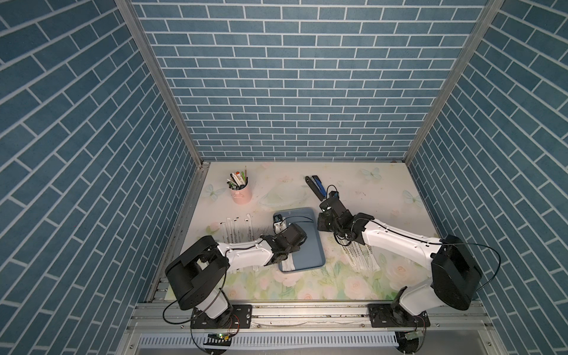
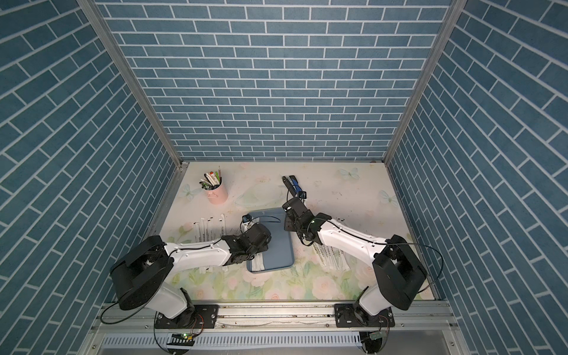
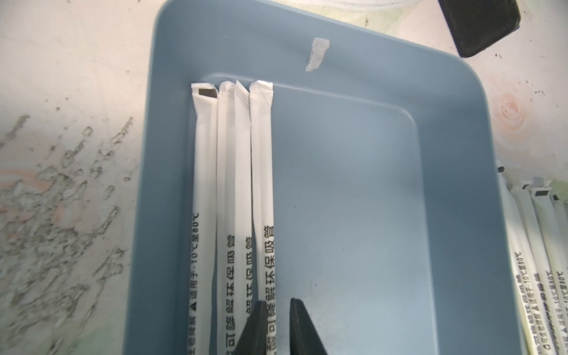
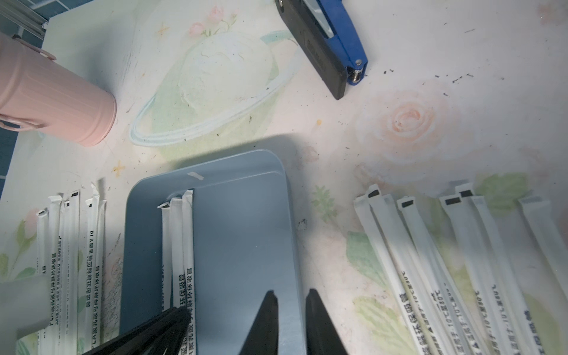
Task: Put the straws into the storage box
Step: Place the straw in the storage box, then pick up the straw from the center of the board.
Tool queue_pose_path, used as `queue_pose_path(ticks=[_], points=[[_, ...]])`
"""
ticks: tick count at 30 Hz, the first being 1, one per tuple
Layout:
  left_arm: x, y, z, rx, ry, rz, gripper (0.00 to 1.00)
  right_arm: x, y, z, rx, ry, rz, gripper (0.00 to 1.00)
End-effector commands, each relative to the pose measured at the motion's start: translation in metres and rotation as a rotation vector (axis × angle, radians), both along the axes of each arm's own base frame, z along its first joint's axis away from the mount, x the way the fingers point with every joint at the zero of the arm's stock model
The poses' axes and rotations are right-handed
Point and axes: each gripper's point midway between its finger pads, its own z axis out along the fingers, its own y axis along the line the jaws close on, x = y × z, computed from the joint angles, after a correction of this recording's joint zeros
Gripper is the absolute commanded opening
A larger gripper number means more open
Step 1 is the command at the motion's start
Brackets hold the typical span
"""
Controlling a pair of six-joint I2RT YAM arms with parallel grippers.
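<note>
Straws (image 3: 233,169): four lie side by side in the storage box (image 3: 455,159), along its left long wall, ends near the far corner. Left fingers (image 3: 255,332) sit low over them, slightly apart, clamping nothing; the innermost straw lies partly under one fingertip. Right fingers (image 4: 264,322) hang over the box's right rim, slightly apart, empty. More straws lie loose on the worktop (image 4: 338,138) either side of the box: left bunch (image 4: 70,246), right bunch (image 4: 430,246).
</note>
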Motion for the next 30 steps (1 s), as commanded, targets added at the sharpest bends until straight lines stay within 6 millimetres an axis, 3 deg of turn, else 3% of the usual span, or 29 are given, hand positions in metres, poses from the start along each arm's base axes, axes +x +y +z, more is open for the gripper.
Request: queue_pose_path(ticks=[1, 4, 7, 10, 15, 18, 21, 30], points=[[0.01, -0.003, 0.038, 0.01, -0.088, -0.023, 0.28, -0.004, -0.037, -0.002, -0.068, 0.012, -0.004, 0.2], [0.016, 0.003, 0.073, 0.027, -0.18, -0.039, 0.42, -0.012, -0.058, -0.015, -0.114, 0.06, 0.047, 0.21], [0.023, 0.016, 0.108, 0.087, -0.275, -0.055, 0.59, -0.028, -0.067, -0.036, -0.208, 0.155, 0.154, 0.25], [0.034, 0.033, 0.127, 0.148, -0.314, -0.086, 0.67, -0.042, -0.073, -0.052, -0.265, 0.215, 0.22, 0.26], [0.049, 0.079, 0.128, 0.127, -0.307, -0.057, 0.69, -0.044, -0.067, -0.06, -0.286, 0.251, 0.284, 0.25], [0.052, 0.096, 0.135, 0.043, -0.325, -0.04, 0.69, -0.043, -0.064, -0.068, -0.298, 0.275, 0.3, 0.24], [0.051, 0.098, 0.137, -0.023, -0.34, -0.042, 0.69, -0.039, -0.063, -0.075, -0.314, 0.282, 0.3, 0.24], [0.048, 0.086, 0.119, -0.102, -0.292, -0.058, 0.69, -0.026, -0.063, -0.088, -0.373, 0.285, 0.299, 0.23]])
